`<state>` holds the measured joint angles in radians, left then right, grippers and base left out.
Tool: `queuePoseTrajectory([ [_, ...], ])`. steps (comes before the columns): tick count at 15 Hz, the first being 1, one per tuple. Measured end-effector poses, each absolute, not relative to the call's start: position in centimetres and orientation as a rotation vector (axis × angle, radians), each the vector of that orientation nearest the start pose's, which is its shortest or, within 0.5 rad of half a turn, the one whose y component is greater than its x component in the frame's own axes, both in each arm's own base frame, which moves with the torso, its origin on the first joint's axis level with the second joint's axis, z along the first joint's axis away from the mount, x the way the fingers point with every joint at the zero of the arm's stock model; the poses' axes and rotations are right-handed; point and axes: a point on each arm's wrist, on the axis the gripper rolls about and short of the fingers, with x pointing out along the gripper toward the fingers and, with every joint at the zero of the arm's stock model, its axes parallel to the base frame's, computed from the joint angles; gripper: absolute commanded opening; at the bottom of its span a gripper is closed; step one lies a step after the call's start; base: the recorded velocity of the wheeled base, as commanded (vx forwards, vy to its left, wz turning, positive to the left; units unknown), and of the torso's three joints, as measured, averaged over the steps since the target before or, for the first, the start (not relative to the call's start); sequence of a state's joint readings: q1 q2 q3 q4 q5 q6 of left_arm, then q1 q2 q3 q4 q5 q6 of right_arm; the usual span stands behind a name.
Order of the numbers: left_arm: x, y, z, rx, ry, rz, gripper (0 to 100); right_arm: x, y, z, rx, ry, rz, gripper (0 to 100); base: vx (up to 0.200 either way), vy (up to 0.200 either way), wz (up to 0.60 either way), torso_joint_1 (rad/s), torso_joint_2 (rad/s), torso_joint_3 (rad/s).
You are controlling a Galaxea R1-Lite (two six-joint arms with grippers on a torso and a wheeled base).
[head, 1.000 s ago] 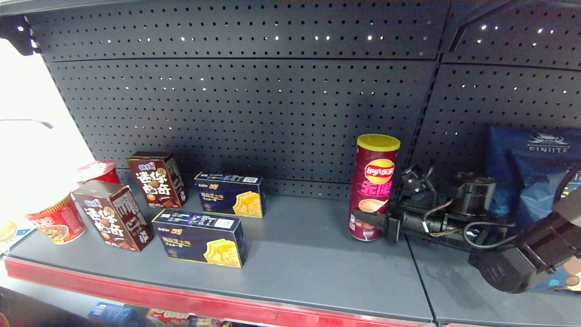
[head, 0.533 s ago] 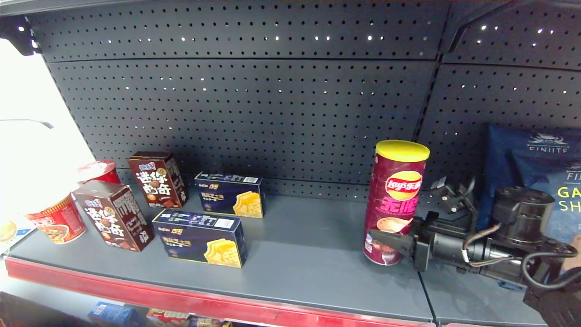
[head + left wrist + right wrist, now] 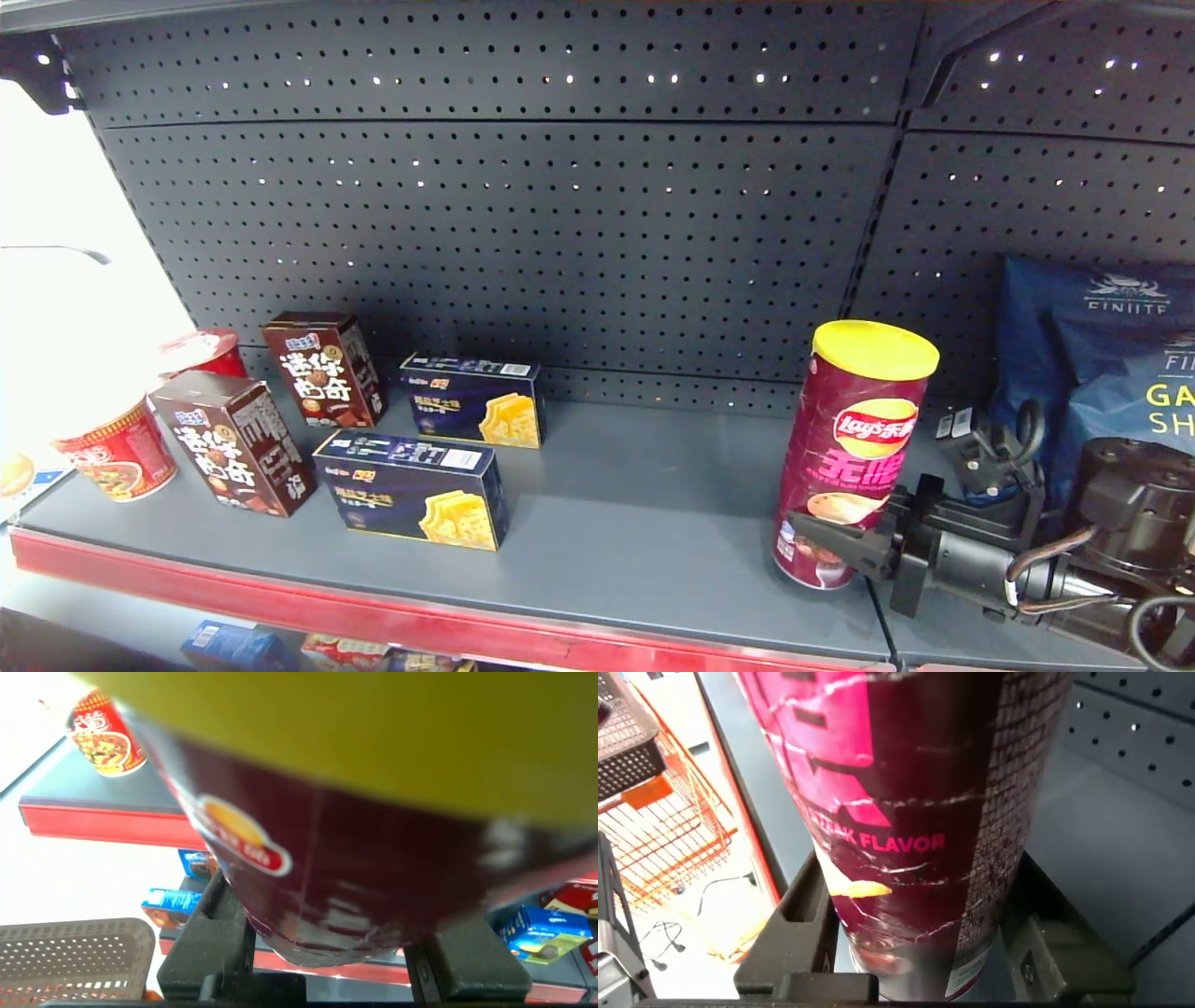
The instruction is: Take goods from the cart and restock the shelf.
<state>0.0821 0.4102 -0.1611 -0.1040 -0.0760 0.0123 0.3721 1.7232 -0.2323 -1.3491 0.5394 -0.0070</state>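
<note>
Left gripper (image 3: 341,961) is clamped on a second chip can (image 3: 374,877), maroon with a yellow lid, held off the shelf; a wire basket (image 3: 75,957) sits below it. Right gripper (image 3: 831,546) grips the chip can (image 3: 854,448) low on its body. That can is upright near the front edge of the shelf (image 3: 635,551), toward the right end; I can't tell if its base touches. The orange cart (image 3: 663,849) shows beyond the shelf edge. Front row at the left: noodle cup (image 3: 117,453), brown cookie box (image 3: 233,441), blue cracker box (image 3: 415,490). Behind them: another noodle cup (image 3: 201,350), second cookie box (image 3: 324,369), second cracker box (image 3: 474,399). Blue bags (image 3: 1111,345) stand at the back right corner against the pegboard (image 3: 523,243).
</note>
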Motion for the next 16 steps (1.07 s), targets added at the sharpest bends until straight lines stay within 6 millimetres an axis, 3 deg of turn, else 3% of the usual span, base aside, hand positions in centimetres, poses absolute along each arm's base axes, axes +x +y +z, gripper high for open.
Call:
queuePoseTrajectory([
  [8, 1.4, -0.1, 13.4, 0.001, 0.146, 0.008, 0, 22.8, 10.4, 8.9, 0.000, 0.149, 0.896, 0, 0.000, 0.000, 0.00, 0.000, 0.00, 0.000],
  [14, 1.4, -0.1, 13.1, 0.000, 0.156, 0.007, 0, 22.8, 10.9, 7.9, 0.000, 0.190, 0.903, 0, 0.000, 0.000, 0.00, 0.000, 0.00, 0.000],
  [15, 1.4, -0.1, 13.0, 0.000, 0.158, 0.007, 0, 22.6, 10.9, 7.8, -0.001, 0.195, 0.905, 100, 0.000, 0.000, 0.00, 0.000, 0.00, 0.000],
  [16, 1.4, -0.1, 12.9, 0.000, 0.160, 0.007, 0, 22.4, 10.9, 7.7, -0.001, 0.207, 0.909, 100, 0.000, 0.000, 0.00, 0.000, 0.00, 0.000],
])
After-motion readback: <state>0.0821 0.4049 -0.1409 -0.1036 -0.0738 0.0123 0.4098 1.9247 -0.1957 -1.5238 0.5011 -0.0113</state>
